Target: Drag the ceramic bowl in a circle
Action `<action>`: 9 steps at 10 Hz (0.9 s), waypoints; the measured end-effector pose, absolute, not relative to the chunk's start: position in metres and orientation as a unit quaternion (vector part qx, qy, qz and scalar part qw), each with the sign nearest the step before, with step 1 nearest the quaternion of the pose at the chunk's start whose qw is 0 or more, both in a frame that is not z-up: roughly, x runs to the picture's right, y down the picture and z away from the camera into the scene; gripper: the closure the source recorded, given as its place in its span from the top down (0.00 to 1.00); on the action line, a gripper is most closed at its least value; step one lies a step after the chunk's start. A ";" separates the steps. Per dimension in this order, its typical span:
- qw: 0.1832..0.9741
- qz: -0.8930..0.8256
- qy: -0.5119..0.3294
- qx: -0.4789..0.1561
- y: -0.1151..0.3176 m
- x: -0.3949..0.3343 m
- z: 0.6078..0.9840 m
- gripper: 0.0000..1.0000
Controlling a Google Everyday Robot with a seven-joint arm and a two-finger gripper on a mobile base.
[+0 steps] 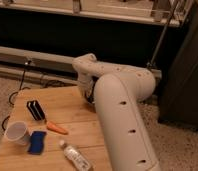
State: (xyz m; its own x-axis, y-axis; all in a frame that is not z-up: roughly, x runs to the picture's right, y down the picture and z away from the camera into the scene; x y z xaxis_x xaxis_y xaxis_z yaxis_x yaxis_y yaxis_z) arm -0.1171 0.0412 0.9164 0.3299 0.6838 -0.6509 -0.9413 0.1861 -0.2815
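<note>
The ceramic bowl is hidden behind my white arm (122, 115), which runs through the middle of the camera view. My gripper (88, 93) hangs at the far right part of the wooden table (67, 107), below the bent wrist. It is shut, and only a dark patch shows at its tip. I cannot tell whether it is touching the bowl.
On the left half of the table are a white paper cup (17, 133), a blue sponge (36, 142), an orange carrot-like piece (57, 128), a black ribbed object (36, 110) and a clear bottle (74, 155). A dark shelf unit runs behind the table.
</note>
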 end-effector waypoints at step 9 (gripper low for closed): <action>0.793 0.377 0.092 -0.470 0.150 -0.248 0.760 0.00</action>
State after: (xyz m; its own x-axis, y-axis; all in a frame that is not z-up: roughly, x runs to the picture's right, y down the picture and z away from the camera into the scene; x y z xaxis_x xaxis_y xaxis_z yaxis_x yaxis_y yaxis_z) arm -0.2478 0.1501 0.7596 0.6994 0.5101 -0.5006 -0.6838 0.2739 -0.6763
